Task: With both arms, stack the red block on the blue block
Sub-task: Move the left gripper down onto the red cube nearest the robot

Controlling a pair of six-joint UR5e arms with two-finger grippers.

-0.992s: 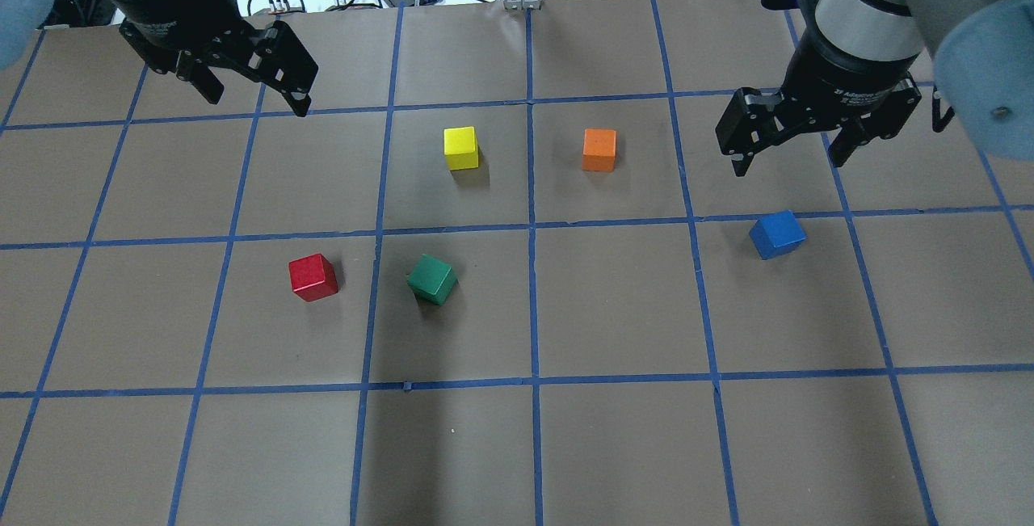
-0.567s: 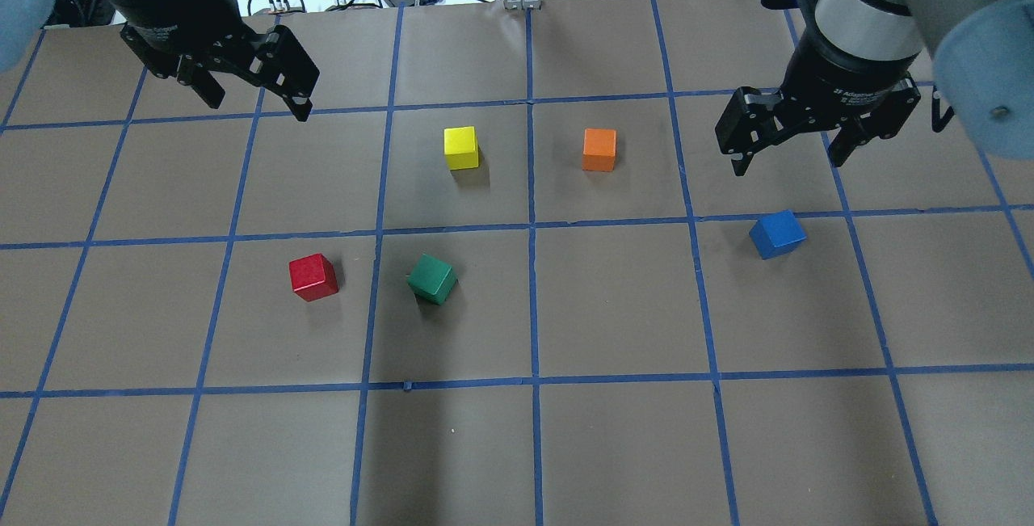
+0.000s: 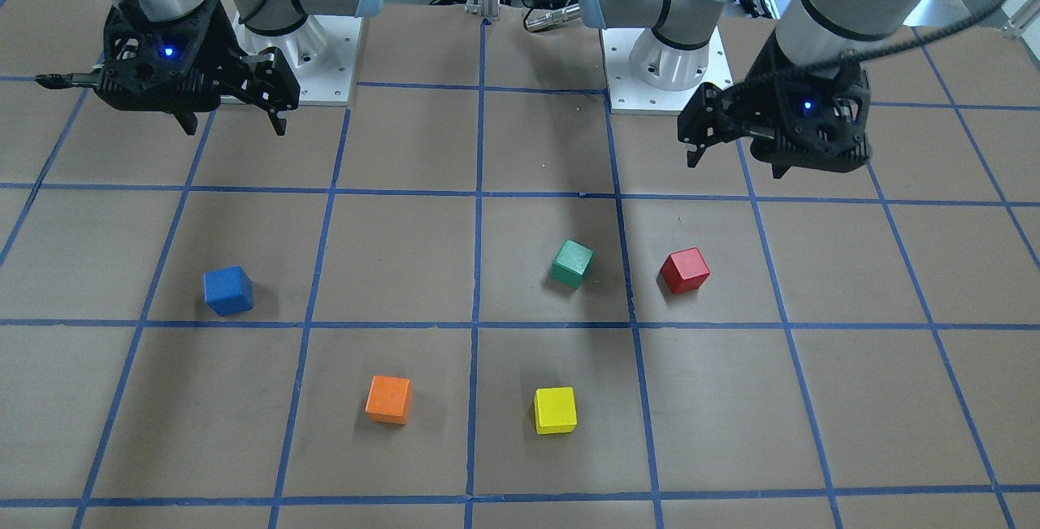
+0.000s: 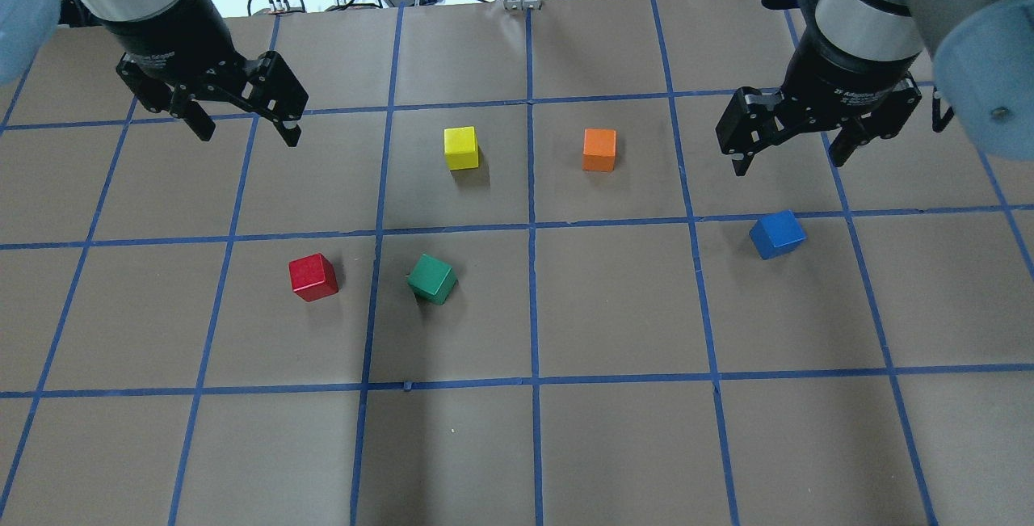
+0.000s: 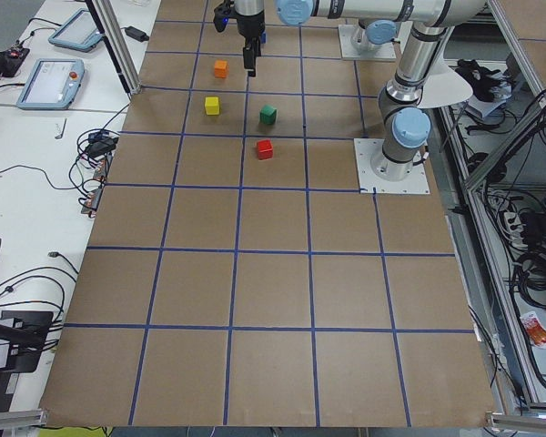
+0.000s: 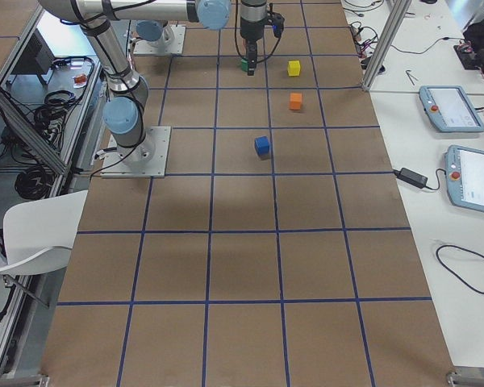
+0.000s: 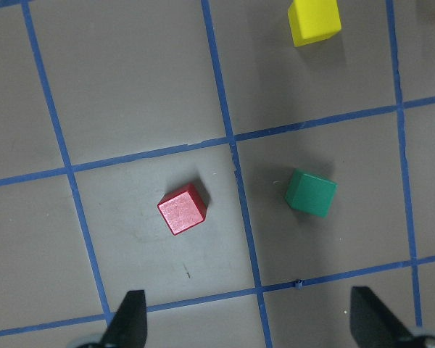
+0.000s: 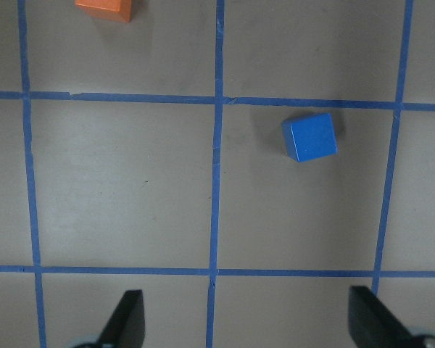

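Two cubes sit well apart — the red block (image 4: 313,276) and the blue block (image 4: 777,234). The left gripper (image 4: 247,136) and the right gripper (image 4: 788,164) hang spread wide, empty.

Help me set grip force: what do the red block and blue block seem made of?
The red block looks like painted wood or hard plastic: matte, even colour, crisp edges, no glare. The blue block looks the same: matte faces, sharp corners. The pictures cannot settle which.

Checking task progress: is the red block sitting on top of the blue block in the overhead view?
No, the red block rests on the table, well apart from the blue block.
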